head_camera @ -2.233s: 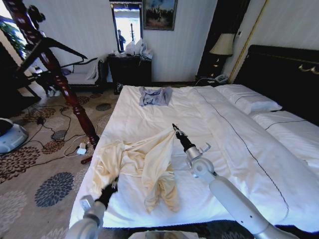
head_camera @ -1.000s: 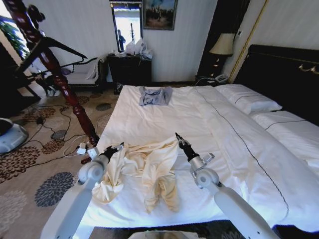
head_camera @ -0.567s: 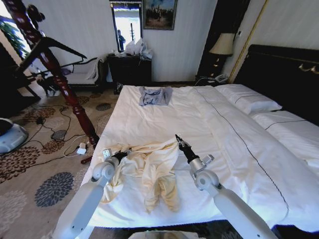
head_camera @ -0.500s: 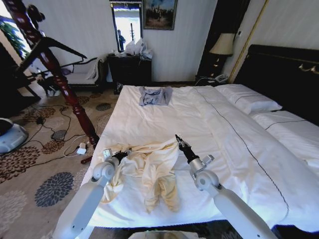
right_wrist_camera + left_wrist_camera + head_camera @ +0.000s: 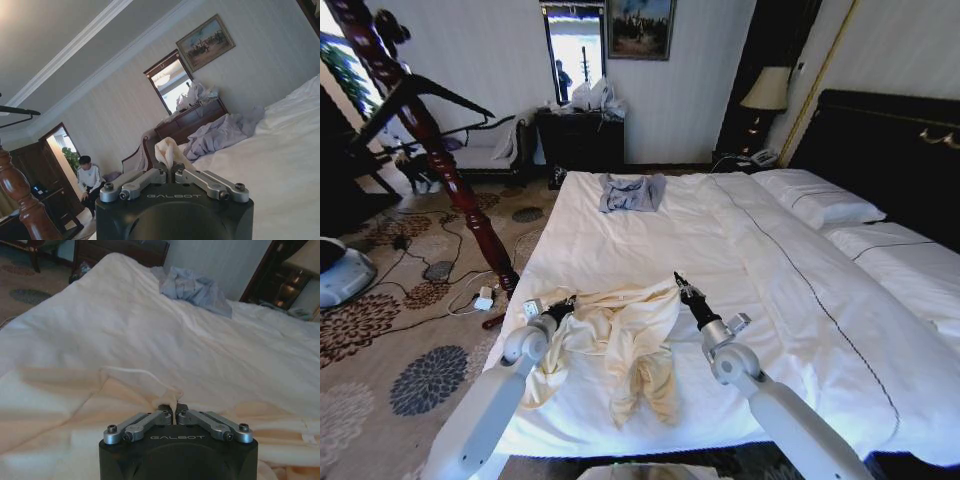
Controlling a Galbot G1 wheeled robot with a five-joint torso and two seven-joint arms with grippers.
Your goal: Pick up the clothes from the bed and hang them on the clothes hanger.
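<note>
Cream fabric, the long-sleeved top (image 5: 620, 340), lies rumpled on the near part of the white-sheeted bed (image 5: 790, 300), close to its left edge, with the sleeves trailing toward the near side. The left gripper (image 5: 563, 304) sits low at the top's left shoulder area; from its wrist camera the jaws are pressed together on a small fold of the cream cloth (image 5: 167, 399). The right gripper (image 5: 680, 284) is at the garment's upper right corner, raised a little off the sheet, and its jaws are likewise pinched tight around a tuft of the fabric (image 5: 167, 150) that pokes up between them. Between the two grippers the upper edge of the top stretches across in a loose line. Farther up the bed, well apart from all this, lies a small grey-blue garment (image 5: 631, 192). White pillows (image 5: 817, 198) rest against the black headboard (image 5: 890, 150) on the right.
</note>
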